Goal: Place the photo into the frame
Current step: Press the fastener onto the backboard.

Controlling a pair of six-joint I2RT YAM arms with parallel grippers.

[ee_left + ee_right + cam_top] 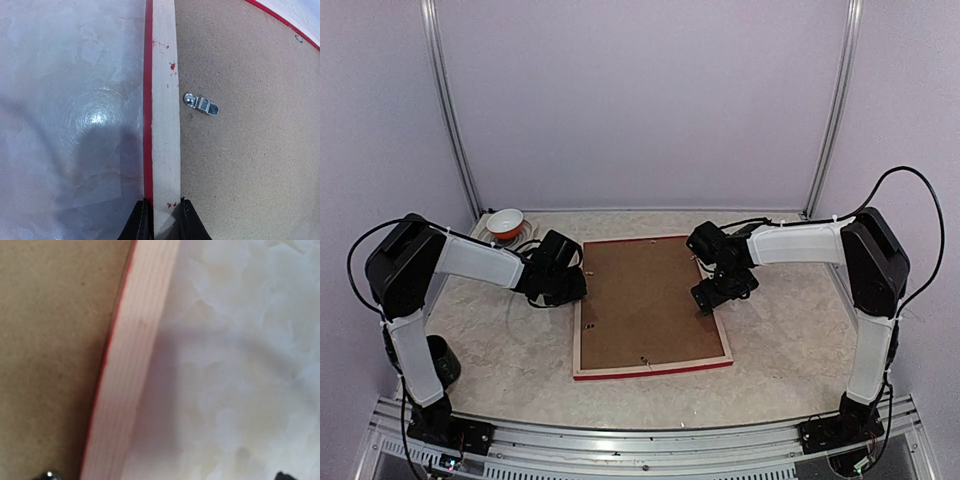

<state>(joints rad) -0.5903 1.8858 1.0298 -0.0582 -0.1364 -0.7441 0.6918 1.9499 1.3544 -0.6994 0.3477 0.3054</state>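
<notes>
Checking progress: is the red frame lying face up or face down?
Face down: the rectangular red wooden frame shows its pale unpainted back, with the brown backing board set inside it.

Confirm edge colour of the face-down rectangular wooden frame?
Red, along the pale wood frame; left wrist view.

Pale lilac walls (640, 100), marbled grey tabletop (780, 360)

no text, label or number readable — anywhere.
</notes>
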